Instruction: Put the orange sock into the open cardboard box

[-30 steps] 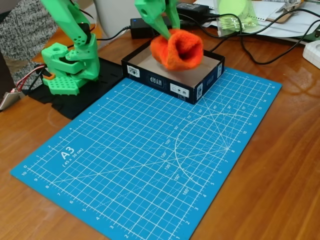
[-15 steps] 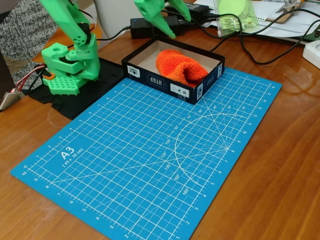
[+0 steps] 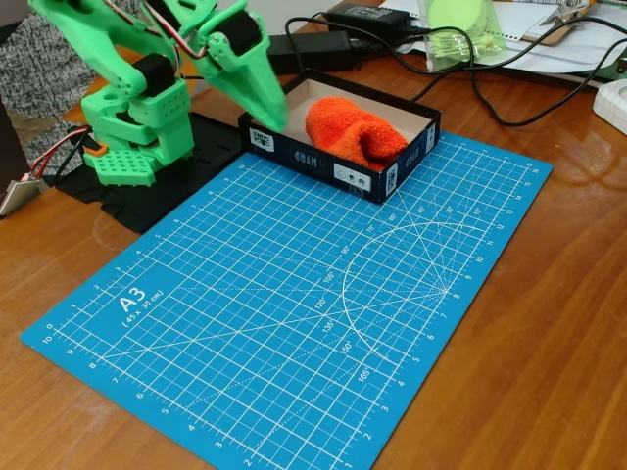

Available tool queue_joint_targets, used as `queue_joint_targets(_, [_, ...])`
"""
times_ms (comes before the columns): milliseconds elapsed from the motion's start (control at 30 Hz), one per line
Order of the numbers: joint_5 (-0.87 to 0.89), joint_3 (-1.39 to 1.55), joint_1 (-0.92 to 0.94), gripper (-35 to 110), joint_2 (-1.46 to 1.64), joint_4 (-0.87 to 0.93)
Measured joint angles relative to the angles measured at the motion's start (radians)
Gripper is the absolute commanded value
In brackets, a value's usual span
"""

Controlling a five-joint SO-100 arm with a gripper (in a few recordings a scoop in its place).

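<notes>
The orange sock [image 3: 351, 134] lies as a fuzzy bundle inside the open cardboard box [image 3: 333, 172], a shallow tray with dark outer walls and a tan inside. It rests against the box's right half. My green gripper [image 3: 270, 110] hangs at the box's near left corner, outside the wall, its tip pointing down and to the right. Its fingers show as one closed wedge with nothing between them, and it is apart from the sock.
The box stands at the far edge of a blue A3 cutting mat [image 3: 294, 304] on a wooden table. The arm's green base [image 3: 132, 137] sits at the left on black cloth. Black cables and a power adapter [image 3: 318, 47] lie behind the box.
The sock dropped out of the gripper into the box. The gripper then swung from above the box's far side to the left and down to the near left corner, and its fingers came together.
</notes>
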Motion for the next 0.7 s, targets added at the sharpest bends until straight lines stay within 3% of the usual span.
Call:
queue_joint_targets(100, [-0.017, 0.186, 0.021, 0, 0.187, -0.058])
queue_joint_targets(267, [-0.048, 0.321, -0.012, 0, 0.439, 0.034])
queue_joint_targets(700, [-0.149, 0.388, -0.018, 0, 0.469, 0.067])
